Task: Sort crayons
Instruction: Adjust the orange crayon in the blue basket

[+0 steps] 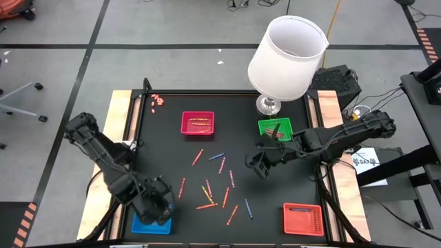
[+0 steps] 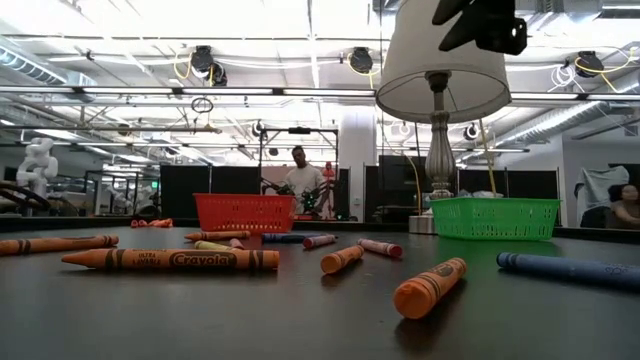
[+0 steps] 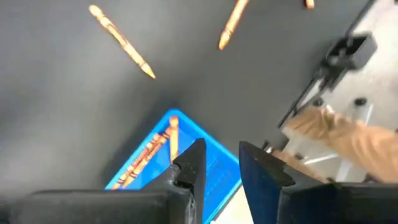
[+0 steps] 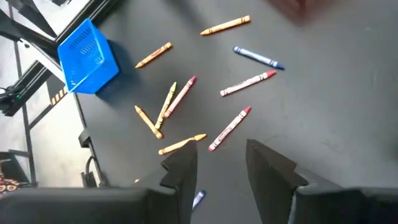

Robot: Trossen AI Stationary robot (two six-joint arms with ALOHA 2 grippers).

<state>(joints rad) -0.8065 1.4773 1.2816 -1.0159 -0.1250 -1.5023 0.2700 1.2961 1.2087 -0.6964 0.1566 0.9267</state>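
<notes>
Several crayons [image 1: 217, 186] lie loose on the black table top, mostly orange and red with a few blue; they also show in the right wrist view [image 4: 186, 106]. My left gripper [image 1: 157, 207] hangs over the blue tray [image 3: 205, 155] at the near left, open, with nothing between its fingers. A few orange crayons [image 3: 155, 146] lie in that tray. My right gripper [image 1: 260, 164] hovers open above the table right of the loose crayons, near the green tray [image 1: 275, 129]; in its own view [image 4: 221, 165] the gap is empty.
A red tray [image 1: 198, 122] with crayons stands at the far middle, another red tray [image 1: 303, 218] at the near right. A lamp with a white shade [image 1: 286, 58] stands behind the green tray. Small pink bits [image 1: 158, 100] lie at the far left. People show in the room beyond.
</notes>
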